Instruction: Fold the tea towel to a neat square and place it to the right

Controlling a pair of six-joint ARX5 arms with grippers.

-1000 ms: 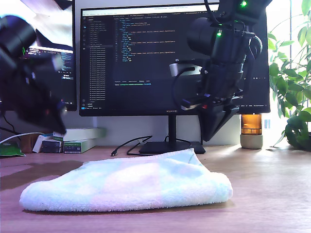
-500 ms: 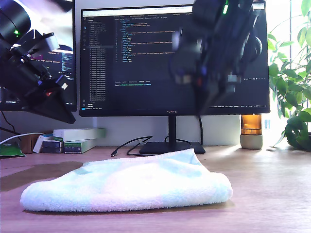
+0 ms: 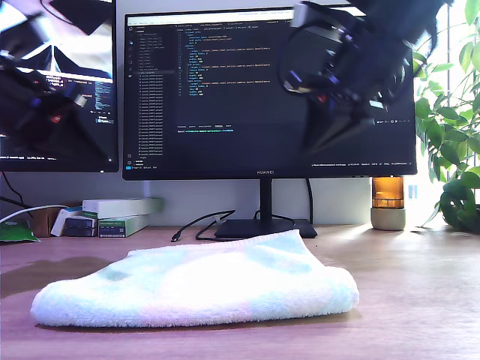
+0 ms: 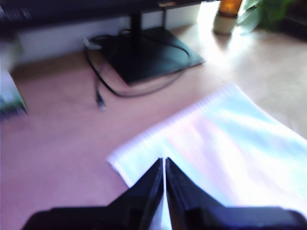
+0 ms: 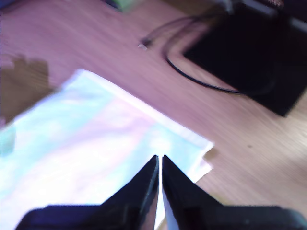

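Exterior view: the folded tea towel (image 3: 196, 289) lies on the wooden desk (image 3: 420, 300) before the monitor (image 3: 225, 90) (both arms blurred, raised). Wrist views: my first gripper (image 4: 164, 165) and my second gripper (image 5: 159, 163) are closed, empty, above the towel.

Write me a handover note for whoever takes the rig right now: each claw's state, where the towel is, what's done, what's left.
My first claw: shut, empty, raised above the towel.
My second claw: shut, empty, also raised above it.
Towel: folded into a thick pad, lying flat on the desk in front of the monitor, toward the exterior view's left. Neither claw touches it.
Done: a fold, though the shape looks more oblong than square from here.
Left: likely one more fold or tidy-up, then shift it toward the plant side, the exterior view's right.
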